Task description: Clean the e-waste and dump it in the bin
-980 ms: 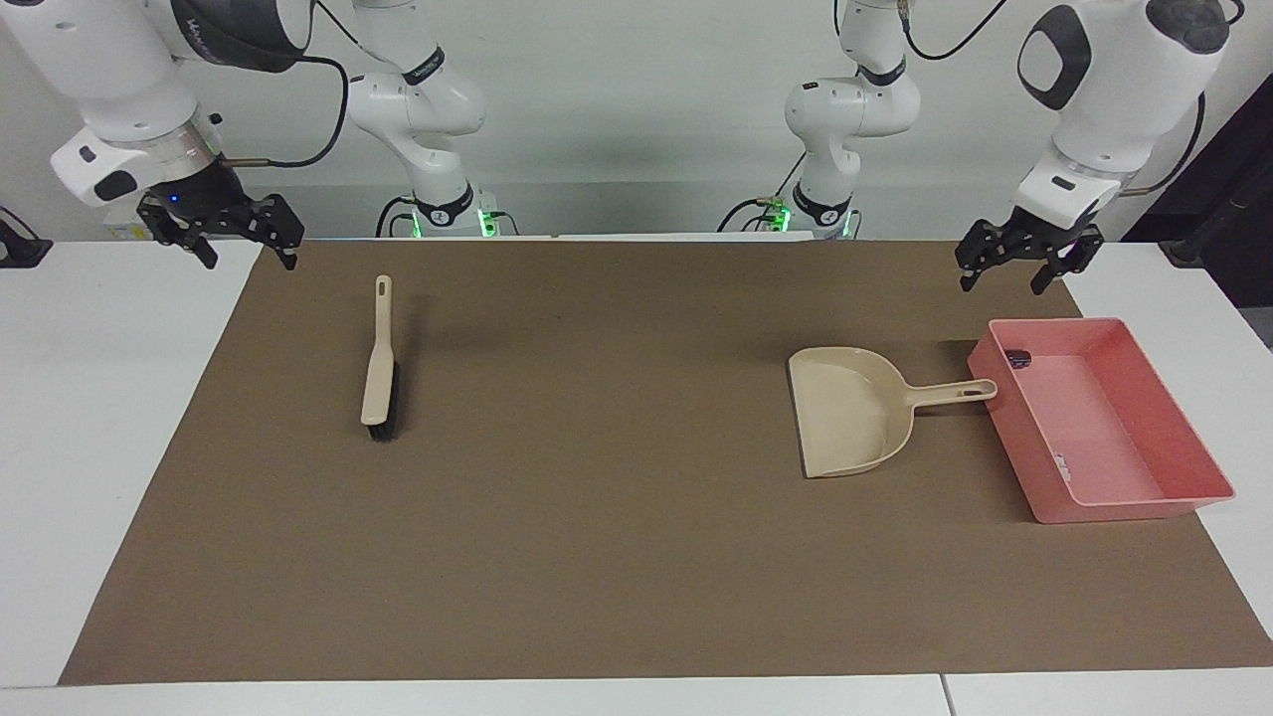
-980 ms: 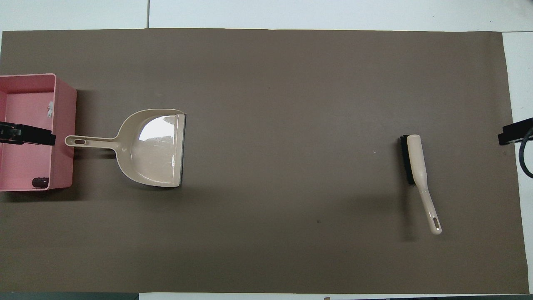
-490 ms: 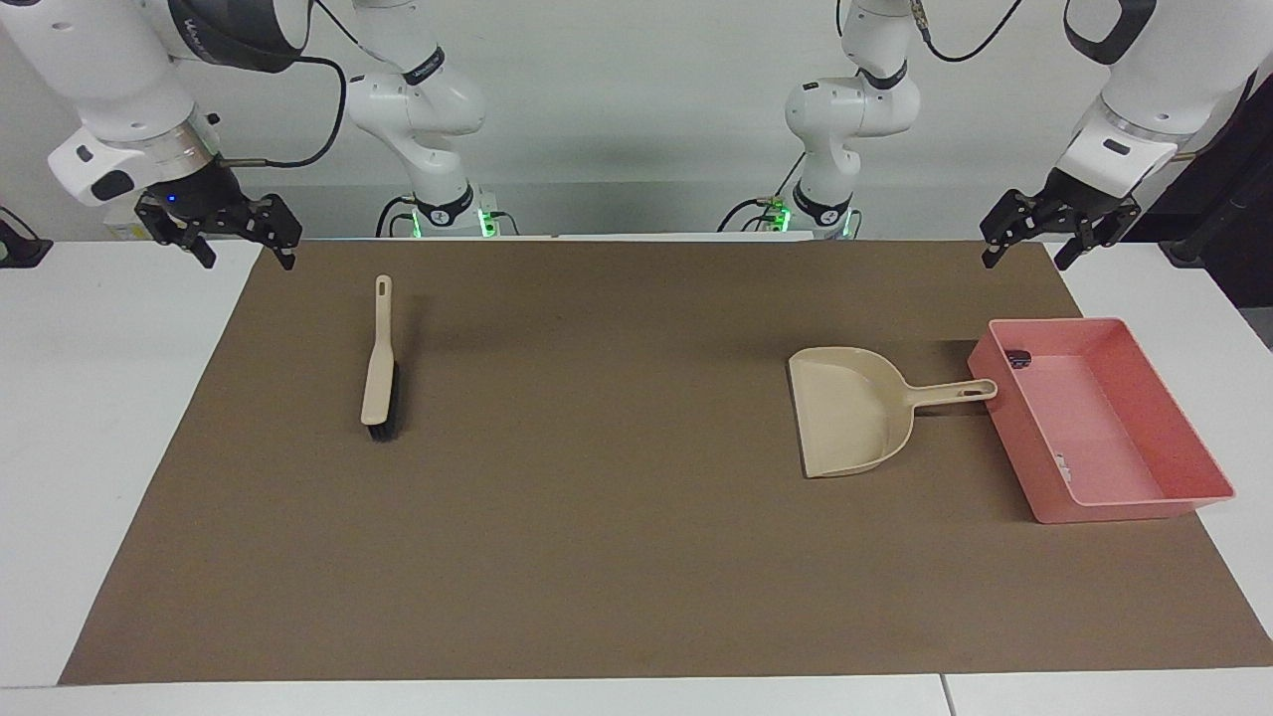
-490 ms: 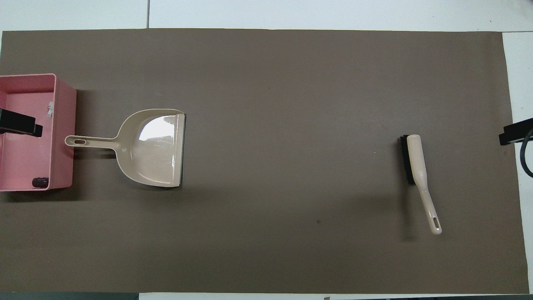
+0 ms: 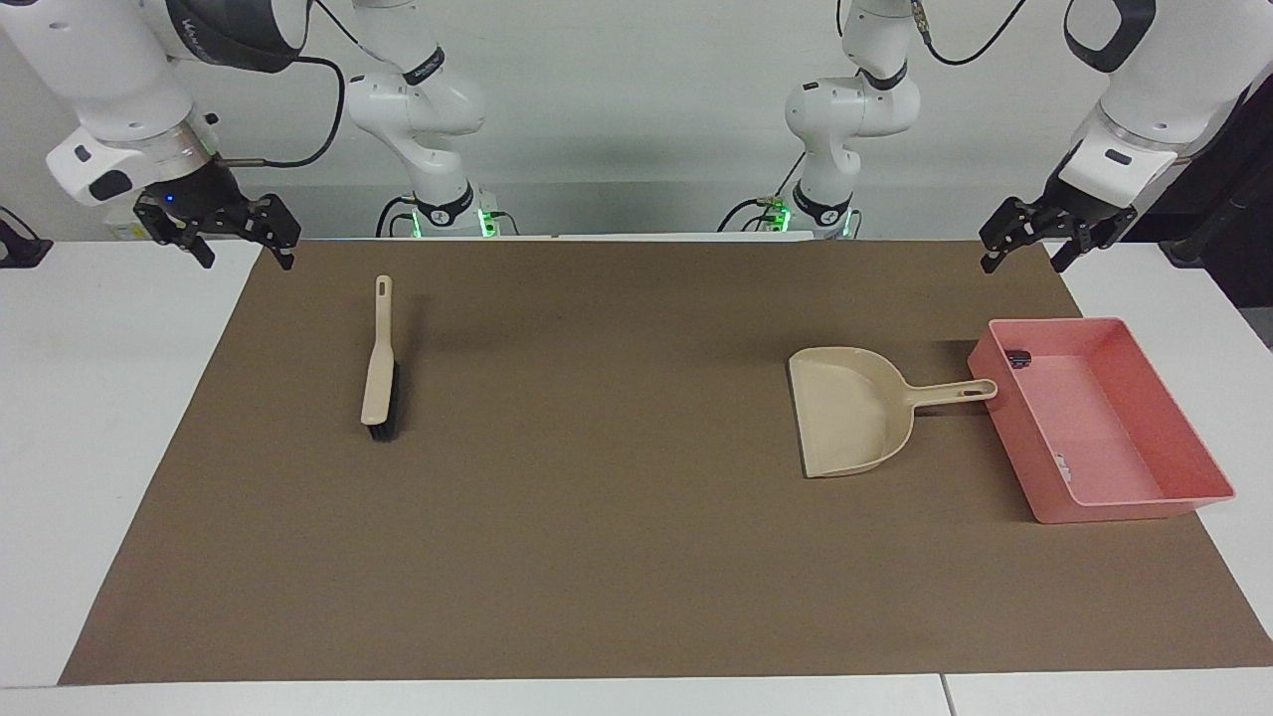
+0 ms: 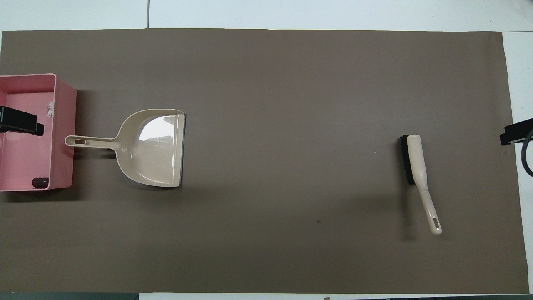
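The pink bin [image 5: 1104,512] stands at the left arm's end of the mat, its wall [image 6: 64,137] beside the dustpan's handle. Inside lies the e-waste: a small black block [image 5: 1016,358] [image 6: 40,181] in one corner and a white piece [image 5: 1063,462] [image 6: 50,109] along the wall. My left gripper [image 5: 1022,261] hangs open and empty in the air above the bin. One of its fingers [image 6: 21,124] shows in the overhead view. My right gripper [image 5: 249,261] hangs open and empty over the mat's edge at the right arm's end.
A beige dustpan [image 5: 850,408] [image 6: 154,146] lies on the brown mat [image 5: 597,547], its handle pointing at the bin. A beige brush [image 5: 380,368] [image 6: 416,160] with black bristles lies toward the right arm's end. White table [image 5: 99,398] surrounds the mat.
My left gripper has risen. The right gripper has barely shifted. Nothing on the mat moved.
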